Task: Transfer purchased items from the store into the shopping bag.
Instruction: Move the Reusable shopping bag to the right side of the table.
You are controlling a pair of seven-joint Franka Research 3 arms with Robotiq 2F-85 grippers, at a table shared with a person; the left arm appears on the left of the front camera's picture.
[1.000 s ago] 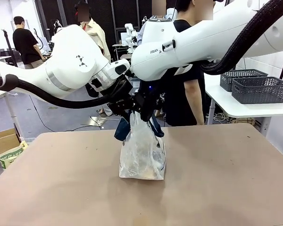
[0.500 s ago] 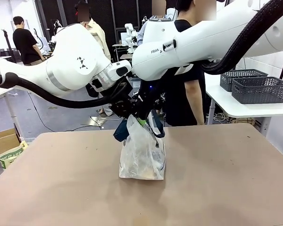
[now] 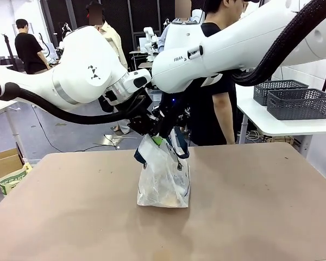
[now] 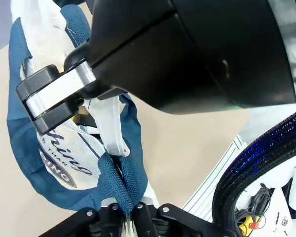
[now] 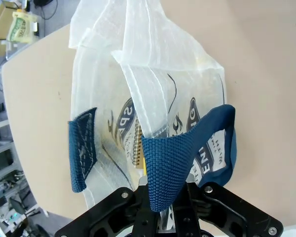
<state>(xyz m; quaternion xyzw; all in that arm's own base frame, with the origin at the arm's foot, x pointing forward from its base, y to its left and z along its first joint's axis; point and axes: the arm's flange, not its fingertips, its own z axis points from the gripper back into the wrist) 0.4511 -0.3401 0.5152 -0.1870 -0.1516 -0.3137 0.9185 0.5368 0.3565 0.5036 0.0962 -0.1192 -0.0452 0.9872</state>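
Centrally on the tan table (image 3: 261, 206) stands the shopping bag (image 3: 164, 182), a translucent white plastic tote with navy script and an oval logo, its base resting on the tabletop and its upper part drawn up toward the two grippers above it. Through its thin wall some yellowish and tan purchased items (image 3: 165, 200) show dimly at the bottom, too blurred to tell apart; from the right wrist a small spiral-bound edge shows inside the bag (image 5: 137, 148). The left gripper (image 4: 129, 213) is closed on a navy blue strap handle (image 4: 130, 177), the webbing bunched and pinched between its fingers together with a fold of white plastic. The right gripper (image 5: 164, 195) is likewise clamped on the other navy strap (image 5: 180, 148), which loops up out of its fingers and arches over to the bag's printed side; a second strap end (image 5: 82, 148) lies flat against the plastic to the left in that view. From the front both grippers meet just above the bag's mouth, close together, with the left arm (image 3: 81, 76) coming in from the left and the right arm (image 3: 233, 49) from the right. A person in a black shirt (image 3: 212, 103) stands at the far side of the table. Farther right, on a white side table (image 3: 282, 125), sit dark grey slotted baskets (image 3: 299, 103), well apart from the bag. A cardboard box (image 3: 2, 163) sits on the floor at the left.
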